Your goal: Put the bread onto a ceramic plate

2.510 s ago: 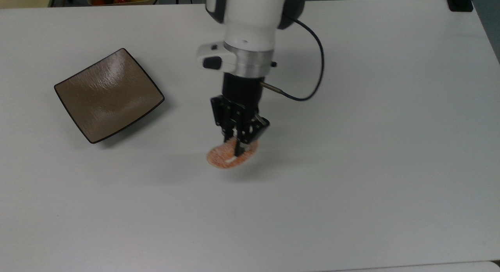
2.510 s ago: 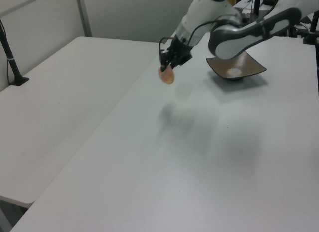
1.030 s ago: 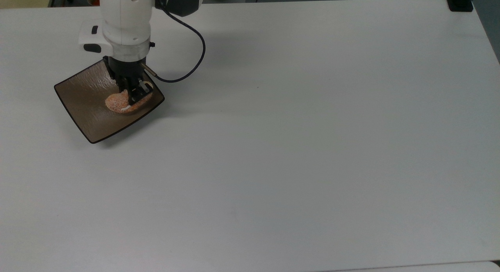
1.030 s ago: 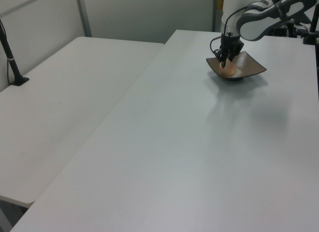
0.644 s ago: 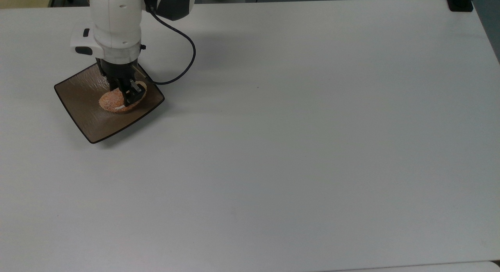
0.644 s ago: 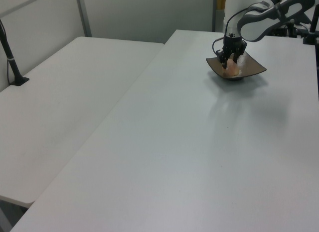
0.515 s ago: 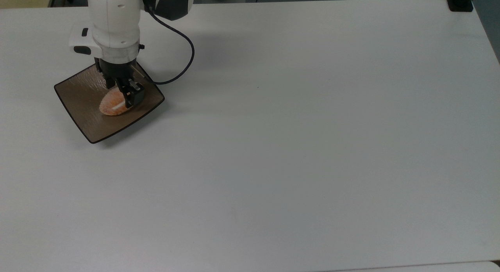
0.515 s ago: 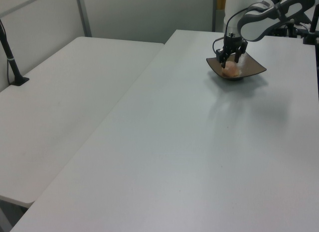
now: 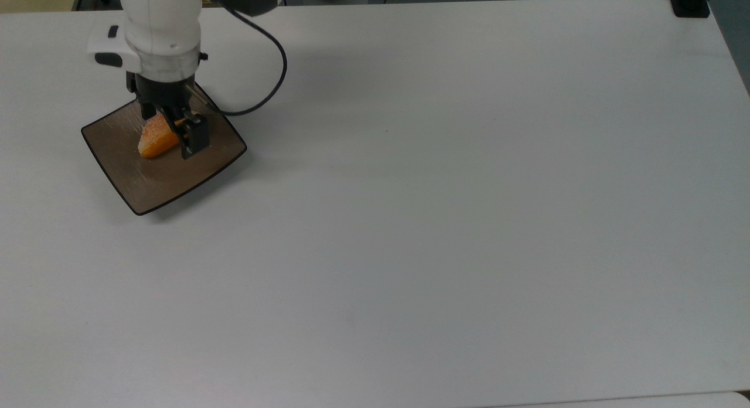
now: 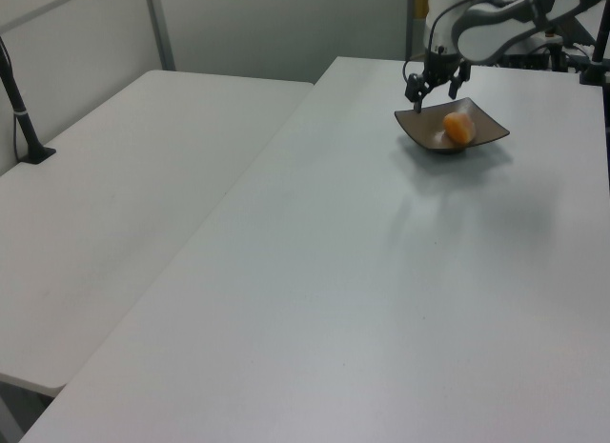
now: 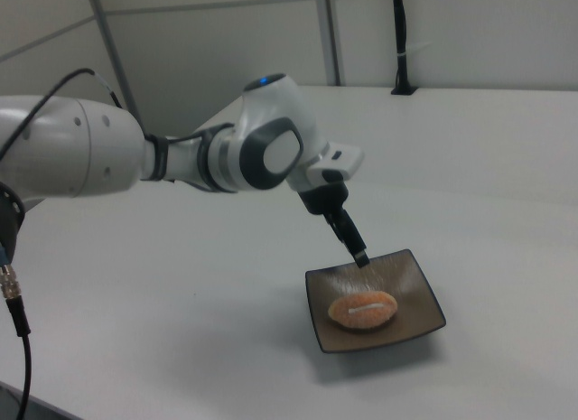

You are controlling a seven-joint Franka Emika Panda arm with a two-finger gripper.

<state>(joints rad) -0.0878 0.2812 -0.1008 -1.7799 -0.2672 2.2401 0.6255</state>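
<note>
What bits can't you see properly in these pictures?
- Top view: the tool covers part of the bun and the ceramic plate's far corner.
- Top view: the arm is cut off by the top edge.
- Left view: the bun's stripe is too small to make out.
- Right view: the arm runs off the left edge.
</note>
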